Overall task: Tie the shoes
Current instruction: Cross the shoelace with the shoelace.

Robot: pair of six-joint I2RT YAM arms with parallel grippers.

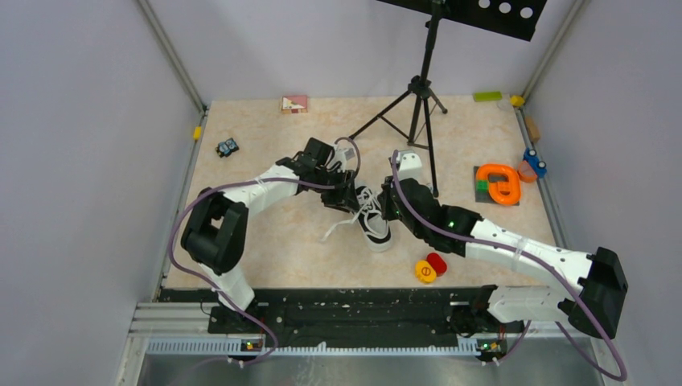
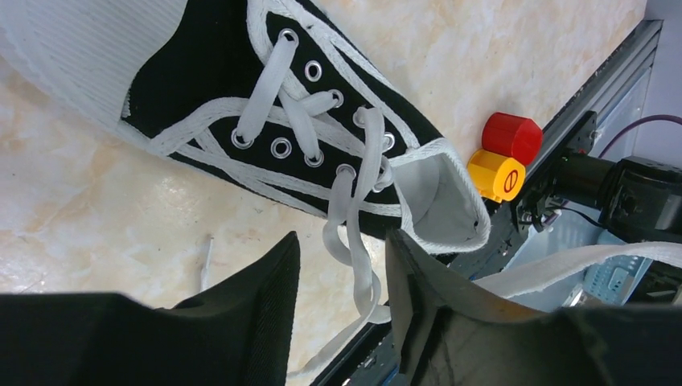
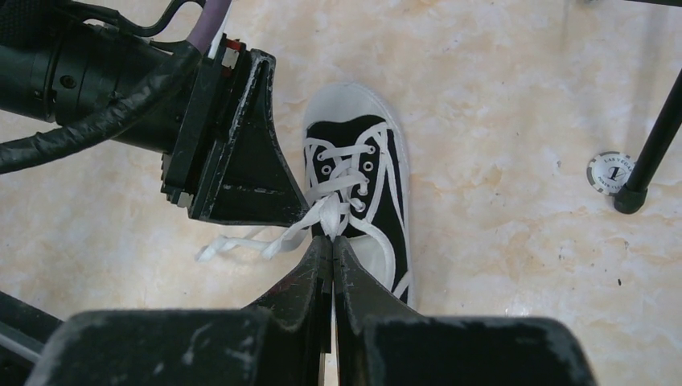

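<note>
I see the sneaker lying on its sole in the middle of the desk, between my two arms. The left pincer sits just over the laced-up top with its fingers apart. A loop of lace hangs down through the gap, and neither finger presses on it. The right pincer comes in from the other side with its fingers pressed flat together. A strand from the top eyelets runs right into the tips, so I think it is clamped on the lace, though the tips hide the contact. Loose lace ends trail across the desk on the left arm's side. A red cap and a yellow cap sit near the shoe's open end.
</note>
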